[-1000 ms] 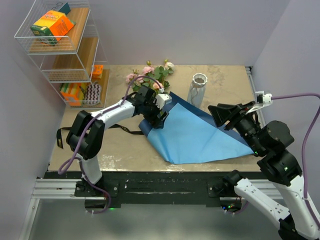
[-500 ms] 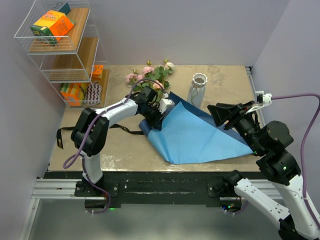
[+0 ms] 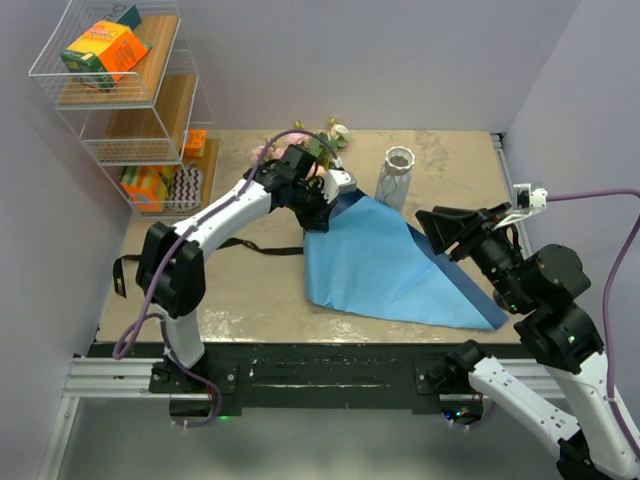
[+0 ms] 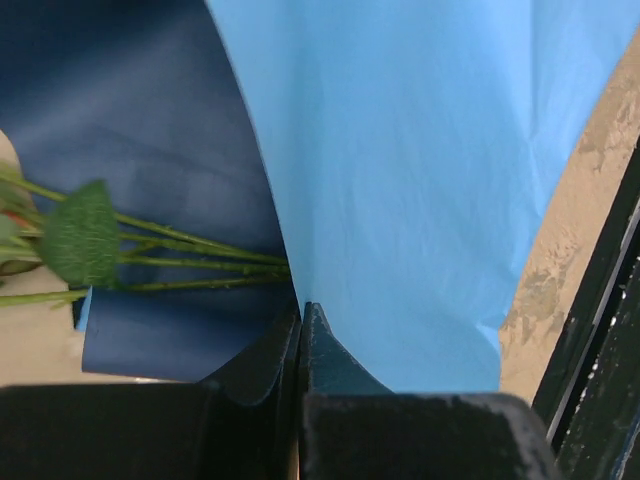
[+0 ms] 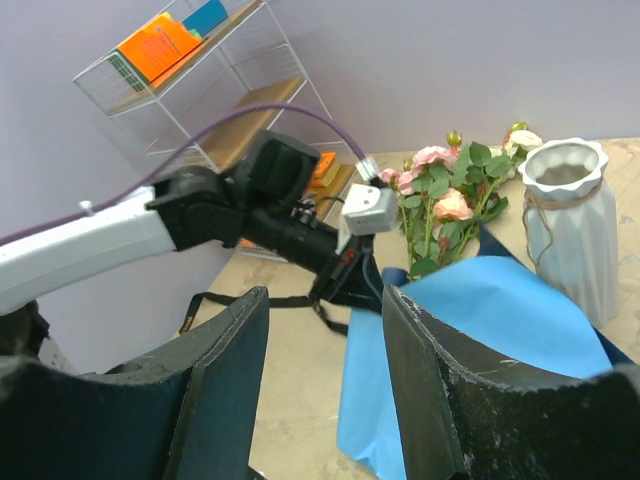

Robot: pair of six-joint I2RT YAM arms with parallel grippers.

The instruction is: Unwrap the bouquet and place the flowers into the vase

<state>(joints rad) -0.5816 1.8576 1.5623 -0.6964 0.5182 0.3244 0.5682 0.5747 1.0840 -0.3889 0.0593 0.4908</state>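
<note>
well, the flowers [image 3: 326, 140] lie flat at the far middle of the surface [image 3: 250, 290], their long axis running roughly far to near: the pink, peach and cream heads point toward the back wall and the thin green stems [image 4: 180, 255] point back toward the arms, slipping in under the blue paper [image 3: 380, 270]. that paper is no cone now but an opened sheet, a rough triangle whose long axis slants from the stems at the far left down to a sharp corner at the near right; its darker inner face shows along the far edge. the left tool [image 3: 322, 205] sits right where stems and paper meet, its jaws pressed tight together on the edge of the pale blue sheet, as the left wrist view shows close up [image 4: 300, 312]. the vase [image 3: 396, 180] stands upright, wavy mouth up, just right of the flower heads and just beside the paper's far edge. the right tool [image 3: 442, 230] hangs above the right side of the surface, pointing left toward the sheet, jaws about halfway apart with nothing between them [image 5: 325, 300]. a thin black ribbon [image 3: 250, 247] trails loose across the surface to the left of the paper. a white wire shelf [image 3: 120, 90] stands at the far left.
</note>
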